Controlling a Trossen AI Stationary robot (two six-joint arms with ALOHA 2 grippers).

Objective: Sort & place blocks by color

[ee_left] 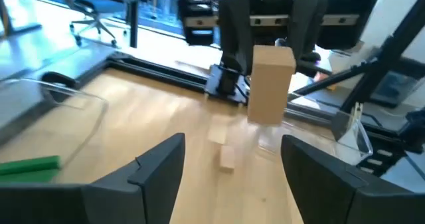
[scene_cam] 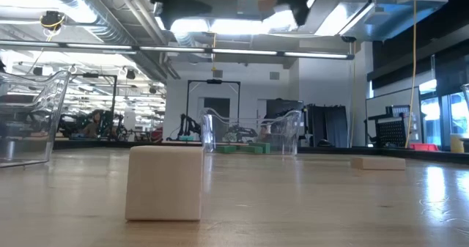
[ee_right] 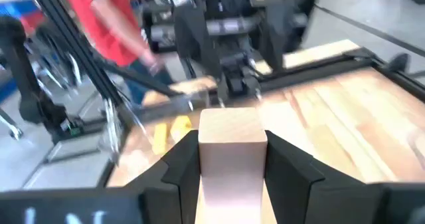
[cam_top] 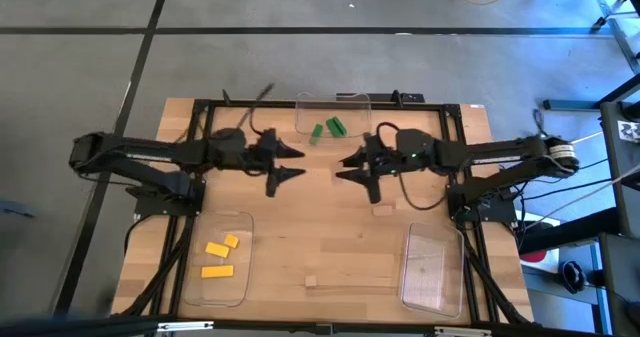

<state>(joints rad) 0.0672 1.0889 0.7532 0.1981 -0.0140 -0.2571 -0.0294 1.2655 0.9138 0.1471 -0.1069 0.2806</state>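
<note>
My right gripper [cam_top: 347,167] hovers over the table's middle, shut on a pale tan block [ee_right: 232,151]. The same block [ee_left: 271,84] shows in the left wrist view, well above the wood. My left gripper [cam_top: 297,163] faces it from the left, open and empty, its fingers [ee_left: 156,167] spread. Two more tan blocks lie flat on the table, one [cam_top: 383,210] near the right gripper and one [cam_top: 312,280] by the near edge. Green blocks [cam_top: 335,127] sit in the far tray. Yellow blocks [cam_top: 217,248] lie in the near left tray. My right gripper pinches the tan block by two opposite side faces [ee_right: 206,159], one finger on each side. The fingers come about level from the table's right. The block is lifted clear of the table, and its free end [ee_left: 269,108] sticks out past the fingertips toward my left gripper.
A clear tray [cam_top: 432,267] sits at the near right with no blocks inside. The far tray [cam_top: 333,104] stands at the far edge and the near left tray [cam_top: 220,287] by the left frame. A black frame [cam_top: 200,107] borders the table. A person in red [ee_right: 109,24] stands beyond.
</note>
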